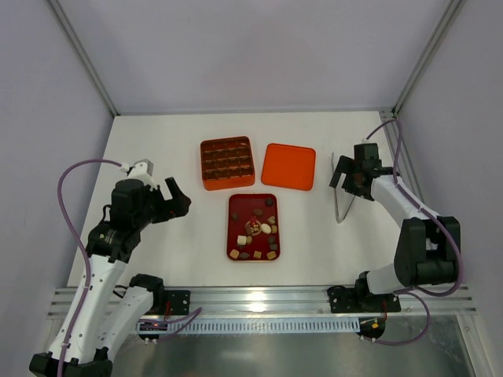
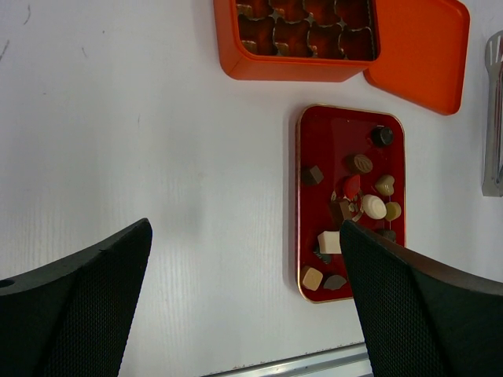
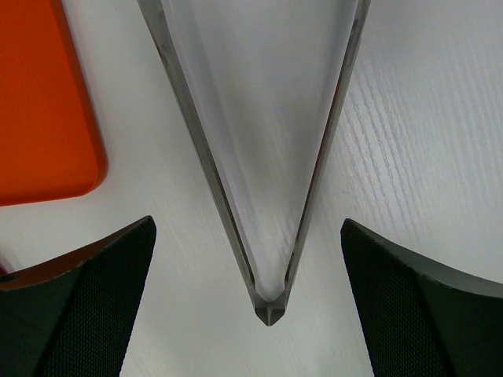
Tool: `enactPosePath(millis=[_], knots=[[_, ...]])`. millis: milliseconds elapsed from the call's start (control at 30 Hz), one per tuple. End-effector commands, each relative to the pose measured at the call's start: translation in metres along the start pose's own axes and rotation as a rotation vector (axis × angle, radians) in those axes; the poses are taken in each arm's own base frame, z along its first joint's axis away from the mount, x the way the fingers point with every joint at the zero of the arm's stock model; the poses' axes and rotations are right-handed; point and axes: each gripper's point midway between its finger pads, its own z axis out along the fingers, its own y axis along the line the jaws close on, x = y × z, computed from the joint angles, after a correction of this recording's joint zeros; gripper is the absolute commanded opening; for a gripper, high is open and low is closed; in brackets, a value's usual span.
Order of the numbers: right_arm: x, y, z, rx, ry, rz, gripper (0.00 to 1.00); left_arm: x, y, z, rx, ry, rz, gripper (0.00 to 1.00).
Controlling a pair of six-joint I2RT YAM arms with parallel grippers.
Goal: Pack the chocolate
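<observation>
Chocolate [image 1: 253,228] on red tray [image 1: 238,204], orange box [image 1: 228,183] beyond (open)

The white-shelled left arm [image 1: 98,275] and white-shelled right arm [image 1: 401,196] have black joint housings and black wedge-shaped jaws with finely dimpled faces. A thin mauve cable [image 1: 61,188] loops along each arm.

No legible text, no labels or brands (perhaps too small)

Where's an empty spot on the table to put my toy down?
Bare table runs along the back wall, behind the orange box and its lid. More lies between the red tray and the tongs, and left of the tray, toward the left gripper. The middle is crowded: box, lid and tray sit close together.
</observation>
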Motion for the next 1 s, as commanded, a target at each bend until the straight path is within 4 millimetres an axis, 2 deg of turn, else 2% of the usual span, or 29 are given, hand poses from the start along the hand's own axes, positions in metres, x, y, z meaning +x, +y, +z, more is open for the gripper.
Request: enactPosePath(millis=[0, 200, 433, 800, 967], knots=[[-0.009, 0.005, 0.01, -0.025, -0.026, -0.002, 1.0, -0.009, -0.005, -0.002, 0.02, -0.036, 0.007, 1.0], [0.012, 0.004, 0.037, -0.009, 0.046, 0.004, 1.0, -0.008, -0.006, -0.002, 0.022, -0.036, 0.01, 1.0], [0.017, -0.004, 0.052, 0.041, 0.067, -0.001, 1.0, -0.007, -0.006, -0.001, 0.024, -0.03, 0.012, 1.0], [0.02, -0.001, 0.063, 0.042, 0.096, -0.019, 0.82, -0.006, -0.007, 0.0, 0.027, -0.022, 0.013, 1.0], [0.019, -0.001, 0.065, 0.046, 0.099, -0.029, 0.78, -0.006, -0.007, 0.001, 0.028, -0.02, 0.013, 1.0]])
